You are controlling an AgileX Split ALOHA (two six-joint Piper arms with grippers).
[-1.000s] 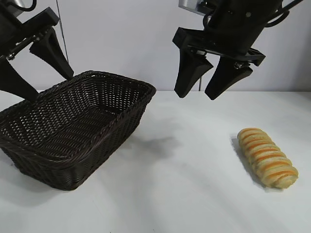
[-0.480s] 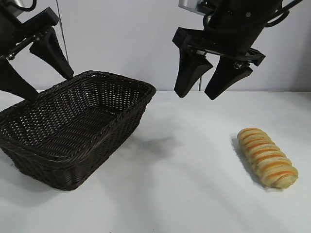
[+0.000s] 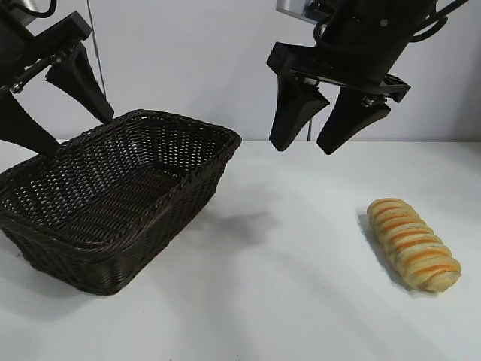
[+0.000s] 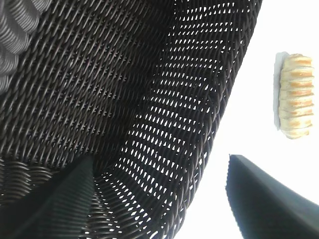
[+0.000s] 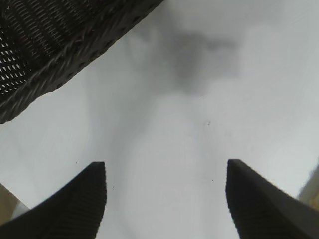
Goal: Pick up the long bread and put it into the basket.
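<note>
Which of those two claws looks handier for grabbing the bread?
The right gripper: it hangs open above the table nearer the long bread. The left gripper hovers over the basket, farther away.

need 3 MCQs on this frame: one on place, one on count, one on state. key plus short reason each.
1. Where is the long bread?
A. inside the basket
B. on the table, apart from the basket
C. in a gripper

2. How many loaves are in view?
A. one
B. two
C. three

3. The right gripper is:
A. shut on the bread
B. open, holding nothing
C. resting on the table

Key: 1 B, it lies on the white table, clear of the basket. 2 A, only one loaf shows. 3 B, its fingers are spread, in the air.
</note>
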